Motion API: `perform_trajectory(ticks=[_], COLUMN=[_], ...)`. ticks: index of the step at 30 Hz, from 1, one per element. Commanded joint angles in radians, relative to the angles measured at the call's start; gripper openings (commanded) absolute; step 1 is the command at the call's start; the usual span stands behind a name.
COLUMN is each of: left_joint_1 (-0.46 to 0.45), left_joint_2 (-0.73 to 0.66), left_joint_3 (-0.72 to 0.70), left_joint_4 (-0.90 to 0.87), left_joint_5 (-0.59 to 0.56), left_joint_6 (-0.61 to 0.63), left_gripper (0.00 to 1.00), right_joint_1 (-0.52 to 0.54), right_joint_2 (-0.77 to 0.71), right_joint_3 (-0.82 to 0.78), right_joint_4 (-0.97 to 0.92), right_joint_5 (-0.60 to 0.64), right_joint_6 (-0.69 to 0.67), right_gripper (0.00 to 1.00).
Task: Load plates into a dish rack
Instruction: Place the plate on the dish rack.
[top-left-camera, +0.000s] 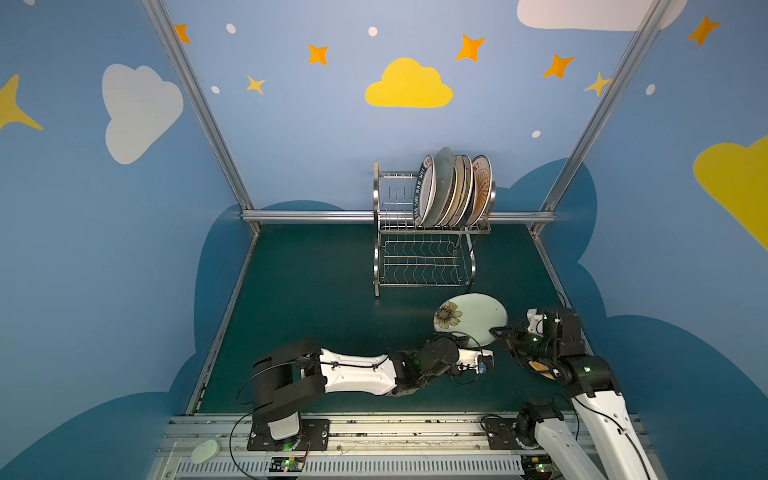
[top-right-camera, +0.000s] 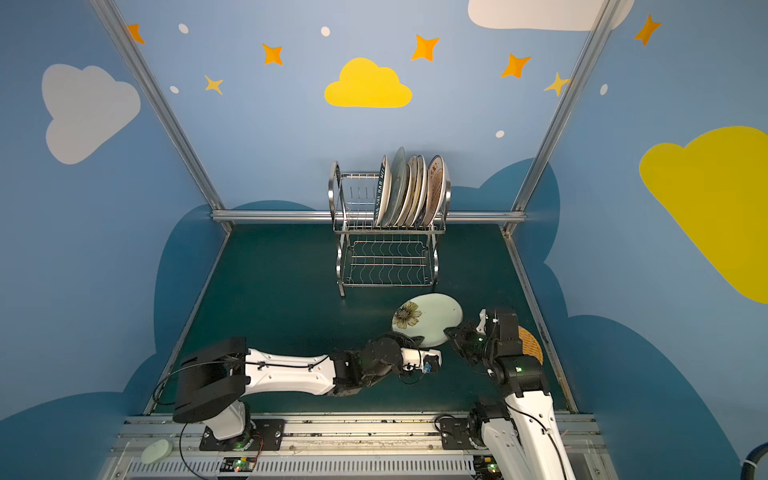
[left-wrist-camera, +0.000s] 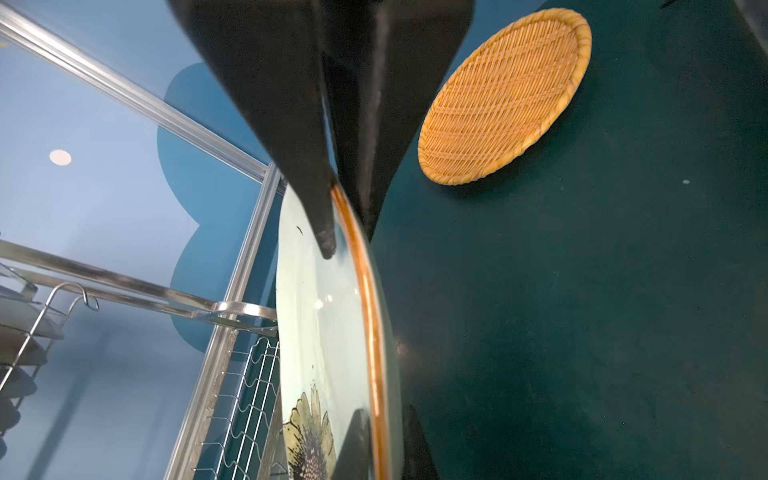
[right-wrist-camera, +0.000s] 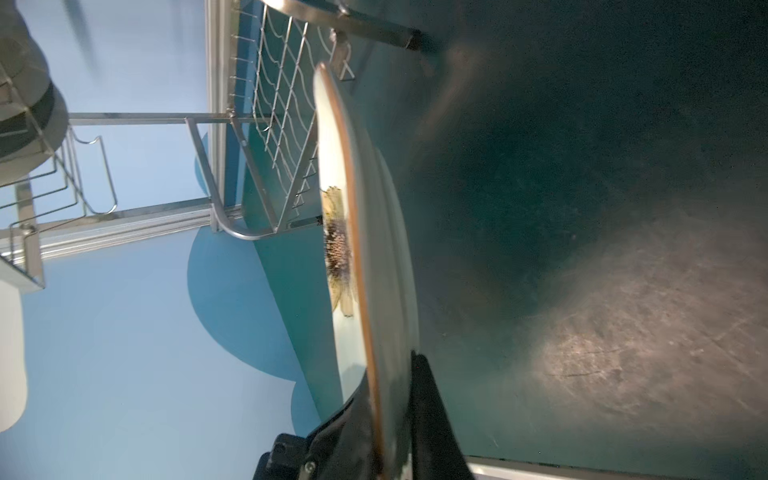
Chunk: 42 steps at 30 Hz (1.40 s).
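Plates (top-left-camera: 453, 191) stand on edge, packed close, in the right half of the dish rack's (top-left-camera: 377, 249) upper tier, above centre in both top views. The tier's left slots and the wavy-wire lower shelf are free.

Just below the rack, right of centre, is the pale green plate (top-left-camera: 473, 316), glossy, with a sunflower print and a thin orange rim line. The left gripper (left-wrist-camera: 347, 232) is clamped on its lower rim, one black finger (left-wrist-camera: 326, 232) on the face. The right gripper (right-wrist-camera: 392, 399) straddles the rim's right side; whether it pinches I cannot tell.

An orange woven-look plate (top-right-camera: 532, 345) lies flat near the dark green mat's (top-left-camera: 311, 311) right edge, half under the right arm. Open mat spreads left of the rack.
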Motion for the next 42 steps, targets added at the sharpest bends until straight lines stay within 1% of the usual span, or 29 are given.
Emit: perform_trajectory(ticks=[1,5,8,10,14,18,20,21,24,28,31,33,37,42], left_joint_1=[0.009,0.004,0.001,0.001,0.001,0.003,0.007,0.009,0.015,0.038,0.054,0.065,0.076,0.091], left_joint_2=[-0.085,-0.141,-0.182,-0.213,-0.290,-0.373,-0.413,-0.428,-0.487,-0.567,-0.637,-0.684,-0.763,-0.815], left_joint_3=[-0.018,-0.054,-0.080,-0.098,-0.121,-0.145,-0.159,-0.166,-0.201,-0.228,-0.232,-0.229,-0.195,-0.134], left_joint_4=[0.020,0.002,-0.017,-0.022,-0.068,-0.078,-0.077,-0.073,-0.040,-0.017,-0.017,-0.026,-0.078,-0.102], left_joint_5=[0.010,0.009,-0.003,-0.013,-0.033,-0.062,-0.074,-0.079,-0.083,-0.095,-0.107,-0.109,-0.109,-0.130], left_joint_6=[-0.105,-0.117,-0.126,-0.142,-0.204,-0.268,-0.292,-0.302,-0.328,-0.390,-0.446,-0.484,-0.524,-0.575], left_gripper=[0.04,0.04,0.04,0.04,0.04,0.04,0.04,0.04,0.04,0.04,0.04,0.04,0.04,0.04], right_joint_1=[0.010,0.011,0.012,0.012,0.012,0.013,0.012,0.012,0.012,0.012,0.012,0.012,0.012,0.016], right_joint_2=[-0.015,0.001,0.027,0.049,0.079,0.075,0.061,0.052,0.012,-0.036,-0.060,-0.070,-0.097,-0.141], right_joint_3=[0.056,0.057,0.068,0.088,0.122,0.136,0.130,0.121,0.070,0.004,-0.078,-0.120,-0.215,-0.308], right_joint_4=[0.193,0.247,0.290,0.302,0.319,0.312,0.313,0.318,0.359,0.426,0.465,0.496,0.570,0.673], right_joint_5=[-0.072,-0.076,-0.083,-0.084,-0.079,-0.052,-0.041,-0.031,-0.019,-0.034,-0.038,-0.048,-0.065,-0.108], right_joint_6=[-0.013,-0.007,-0.018,-0.044,-0.108,-0.189,-0.248,-0.265,-0.328,-0.386,-0.416,-0.441,-0.470,-0.526], right_gripper=[0.34,0.54,0.67,0.73,0.76,0.78,0.83,0.83,0.88,0.89,0.89,0.89,0.89,0.89])
